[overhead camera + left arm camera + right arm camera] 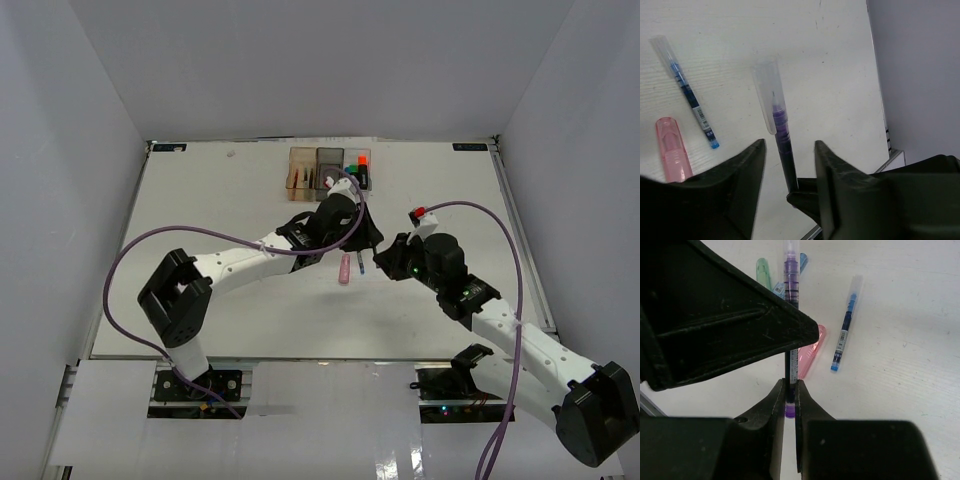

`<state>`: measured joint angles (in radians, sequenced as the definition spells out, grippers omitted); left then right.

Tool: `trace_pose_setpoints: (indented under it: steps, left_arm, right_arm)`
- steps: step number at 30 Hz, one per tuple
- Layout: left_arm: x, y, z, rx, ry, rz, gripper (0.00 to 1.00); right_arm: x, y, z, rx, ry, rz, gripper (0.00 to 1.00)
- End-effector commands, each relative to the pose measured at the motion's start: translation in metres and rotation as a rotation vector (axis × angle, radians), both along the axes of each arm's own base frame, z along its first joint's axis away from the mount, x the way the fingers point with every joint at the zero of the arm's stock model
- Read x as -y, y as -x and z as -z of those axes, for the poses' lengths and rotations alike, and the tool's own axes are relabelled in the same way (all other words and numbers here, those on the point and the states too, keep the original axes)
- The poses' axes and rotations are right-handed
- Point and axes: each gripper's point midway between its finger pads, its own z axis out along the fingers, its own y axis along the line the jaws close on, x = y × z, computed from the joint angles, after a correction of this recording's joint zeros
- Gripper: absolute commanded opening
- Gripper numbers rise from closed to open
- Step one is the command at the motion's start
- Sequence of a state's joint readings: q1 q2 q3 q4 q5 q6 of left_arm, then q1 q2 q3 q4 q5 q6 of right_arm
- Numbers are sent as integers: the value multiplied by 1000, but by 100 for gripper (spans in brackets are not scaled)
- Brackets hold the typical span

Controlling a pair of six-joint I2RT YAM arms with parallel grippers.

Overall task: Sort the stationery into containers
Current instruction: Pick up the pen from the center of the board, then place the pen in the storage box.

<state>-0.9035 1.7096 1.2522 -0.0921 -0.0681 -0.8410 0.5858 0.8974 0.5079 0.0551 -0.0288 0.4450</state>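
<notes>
**Right gripper (790,390) clamps a purple pen (791,270)**

The right gripper's two fingers are pinched tight on the bottom end of the purple pen, whose clear cap points away from them. The left gripper (789,150) is spread wide, with one finger on each side of the pen's barrel and a gap on both sides. On the white table (830,60) lie a pink highlighter (672,150), a blue pen (690,97) and a mint highlighter (762,270). The three joined containers (328,167) sit near the table's far edge.
</notes>
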Motion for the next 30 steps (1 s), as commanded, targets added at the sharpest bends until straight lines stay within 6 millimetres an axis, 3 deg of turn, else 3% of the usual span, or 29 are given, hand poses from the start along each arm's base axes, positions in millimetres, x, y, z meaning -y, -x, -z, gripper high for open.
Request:
trace_pose_setpoints:
  steps: [1,8,13,16,19,20,22,23,24,25,26,27,28,30]
  left_arm:
    - [9,-8,-25,54,51,-10,48]
    - [10,-12,-18,72,20,-1,16]
    - [-4,-31,-18,109,-60,-28,13]
    - [-35,-70,-18,139,-157,-74,14]
    - [-64,-103,-19,167,-239,-93,15]
    - [-84,-126,-21,172,-273,-132,16]
    - [-110,-148,-19,190,-368,-148,16]
    - [-128,-172,-40,227,-373,-198,17]
    - [-136,-183,-26,219,-436,-183,18]
    - [-152,-198,-26,224,-460,-204,19]
    - [-157,-207,-28,234,-476,-210,19]
    - [-163,-222,-45,273,-482,-236,20]
    - [-168,-232,-28,257,-535,-218,20]
    - [-180,-250,-25,265,-565,-232,21]
  right_arm:
    - [-8,-2,-18,51,-61,-16,12]
    - [-8,-4,-16,53,-60,-6,24]
    - [-1,-8,-9,62,-12,17,57]
    - [8,-14,-2,75,41,53,80]
    - [11,-17,4,74,77,56,88]
    - [14,-19,6,78,99,62,90]
    - [15,-20,13,69,128,63,91]
    - [16,-21,14,72,138,67,93]
    - [15,-23,18,65,147,65,94]
    - [14,-23,17,64,149,59,95]
    - [13,-25,18,62,152,57,96]
    - [13,-25,20,60,161,50,96]
    - [11,-26,24,50,170,43,96]
    - [9,-27,25,47,176,31,96]
